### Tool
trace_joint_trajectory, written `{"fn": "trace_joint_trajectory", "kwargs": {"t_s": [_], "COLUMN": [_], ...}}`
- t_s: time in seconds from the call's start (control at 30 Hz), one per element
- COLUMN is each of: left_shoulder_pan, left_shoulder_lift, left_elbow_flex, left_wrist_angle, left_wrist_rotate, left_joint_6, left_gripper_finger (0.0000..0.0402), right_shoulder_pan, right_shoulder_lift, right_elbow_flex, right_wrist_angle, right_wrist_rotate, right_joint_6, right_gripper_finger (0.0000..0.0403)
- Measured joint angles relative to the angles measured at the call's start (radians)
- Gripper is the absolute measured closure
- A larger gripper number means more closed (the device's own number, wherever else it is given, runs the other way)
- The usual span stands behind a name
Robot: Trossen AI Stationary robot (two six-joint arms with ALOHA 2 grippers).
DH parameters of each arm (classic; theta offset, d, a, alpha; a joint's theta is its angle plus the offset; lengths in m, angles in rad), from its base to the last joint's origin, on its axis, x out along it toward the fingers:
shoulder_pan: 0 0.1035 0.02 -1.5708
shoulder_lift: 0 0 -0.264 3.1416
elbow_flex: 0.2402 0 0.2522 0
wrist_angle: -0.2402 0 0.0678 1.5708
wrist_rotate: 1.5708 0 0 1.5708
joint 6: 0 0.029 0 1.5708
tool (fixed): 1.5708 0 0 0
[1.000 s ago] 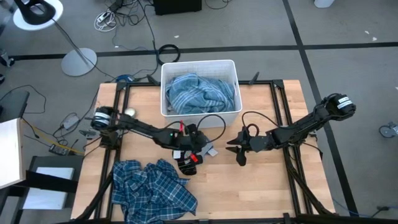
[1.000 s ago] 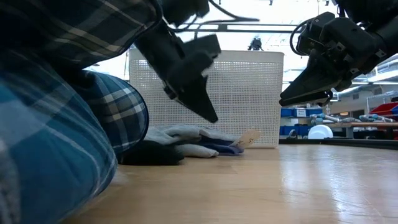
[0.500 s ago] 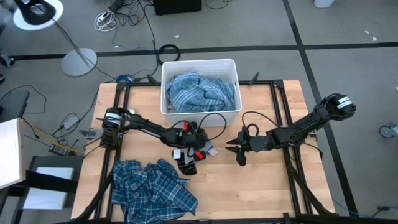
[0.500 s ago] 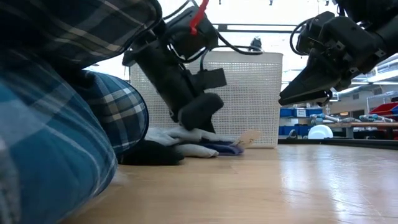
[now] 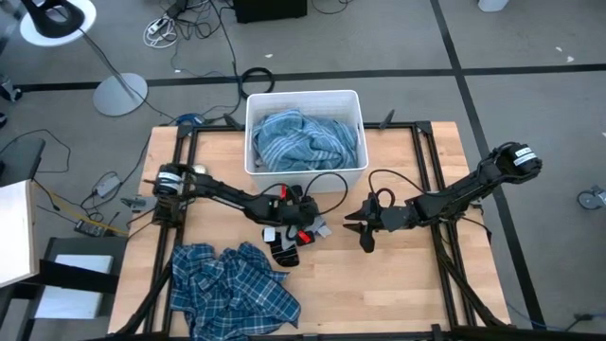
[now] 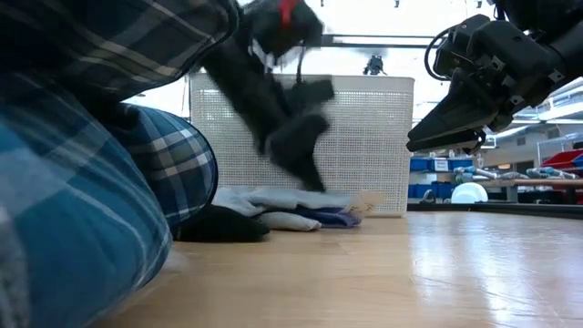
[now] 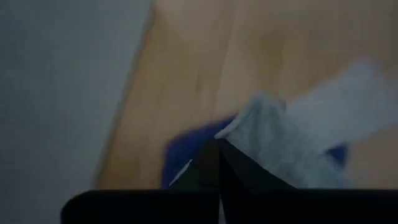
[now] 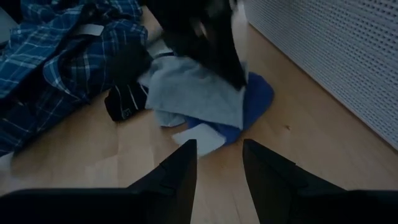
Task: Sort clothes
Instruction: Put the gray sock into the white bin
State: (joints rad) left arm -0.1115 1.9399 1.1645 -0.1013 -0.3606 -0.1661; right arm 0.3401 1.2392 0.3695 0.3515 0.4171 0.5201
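The left end effector (image 5: 295,230) is down on a small grey piece (image 8: 199,93) on the counter (image 5: 398,284), fingers pressed together on it. The right end effector (image 5: 363,230) hovers nearby, spread. The plaid shirt (image 5: 232,289) lies near the counter's front edge.

One plaid shirt (image 5: 232,287), one striped shirt (image 5: 303,140) (binned), one bin (image 5: 254,166), two grippers.

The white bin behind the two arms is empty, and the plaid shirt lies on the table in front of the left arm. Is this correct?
Not quite: the white bin is not empty. The high view shows a grey-blue striped shirt inside it. The plaid shirt does lie on the table in front of the left arm.
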Motion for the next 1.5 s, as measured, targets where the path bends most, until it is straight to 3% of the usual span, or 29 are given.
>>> {"fn": "trace_joint_trajectory", "kwargs": {"t_s": [0.43,0.8,1.17,1.37,1.5], "left_shoulder_pan": [-0.044,-0.047,0.099,0.207,0.245], "left_shoulder_lift": [-0.159,-0.295,-0.307,-0.309,-0.307], "left_elbow_flex": [0.133,0.365,0.699,0.771,0.773], "left_wrist_angle": [-0.158,-0.243,-0.166,-0.030,-0.087], "left_wrist_rotate": [-0.048,-0.072,-0.272,-0.299,-0.297], "left_joint_6": [0.012,0.221,0.584,0.632,0.601], "left_gripper_finger": [0.0401,0.0401,0.0401,0.0401,0.0401], "right_shoulder_pan": [0.000,0.000,0.000,0.000,0.000], "right_shoulder_lift": [0.000,0.000,0.000,0.000,0.000], "right_elbow_flex": [0.000,0.000,0.000,0.000,0.000], "right_wrist_angle": [0.015,0.019,0.021,0.021,0.021], "right_wrist_rotate": [0.000,0.000,0.000,0.000,0.000], "right_joint_6": [0.000,0.000,0.000,0.000,0.000], "right_gripper_finger": [0.0270,0.0270,0.0270,0.0270,0.0270]}}
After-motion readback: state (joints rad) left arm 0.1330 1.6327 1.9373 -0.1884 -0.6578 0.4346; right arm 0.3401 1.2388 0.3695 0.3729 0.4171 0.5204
